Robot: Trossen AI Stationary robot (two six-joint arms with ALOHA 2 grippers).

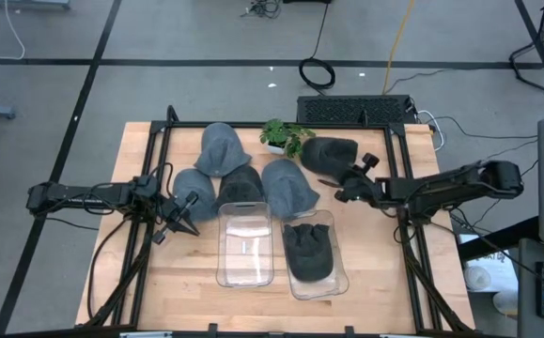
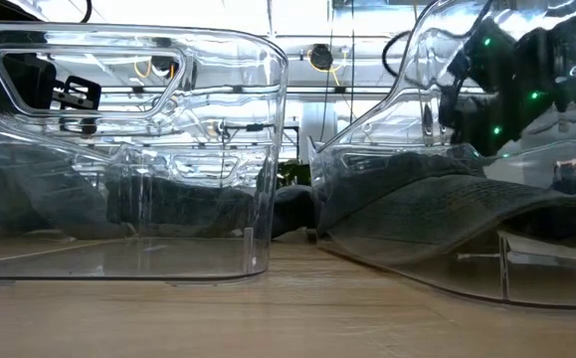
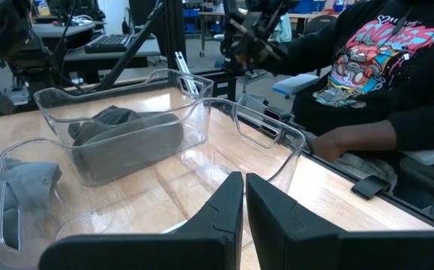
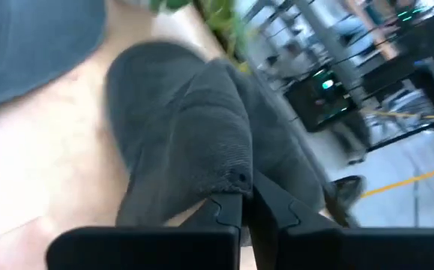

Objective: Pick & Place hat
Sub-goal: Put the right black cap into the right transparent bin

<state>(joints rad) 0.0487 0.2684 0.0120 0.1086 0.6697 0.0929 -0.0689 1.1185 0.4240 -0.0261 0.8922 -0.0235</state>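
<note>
A dark grey hat (image 1: 328, 153) lies on the table at the far right, beside a small green plant (image 1: 284, 136). My right gripper (image 1: 326, 181) is at its near edge, shut on it (image 4: 194, 142). Several lighter grey hats (image 1: 223, 148) lie in a cluster at the table's middle. Two clear bins stand in front of them: the left bin (image 1: 245, 268) holds nothing, and the right bin (image 1: 339, 279) holds another dark hat (image 1: 309, 249). My left gripper (image 1: 185, 223) waits shut at the table's left, pointing at the bins (image 3: 243, 191). My right gripper pinches the dark hat's cloth at its near edge (image 4: 235, 184) between its two fingertips (image 4: 265, 201). It comes in slanting down from the table's right. One layer or several, I cannot tell. The hat's body lies on the table beyond the fingers.
A person in a dark printed shirt (image 3: 381, 67) sits beyond the table's near side, one hand (image 3: 348, 139) resting near its edge. Black frame rails (image 1: 163, 141) run along the table's sides. Bare wood (image 1: 159, 300) lies in front of the bins.
</note>
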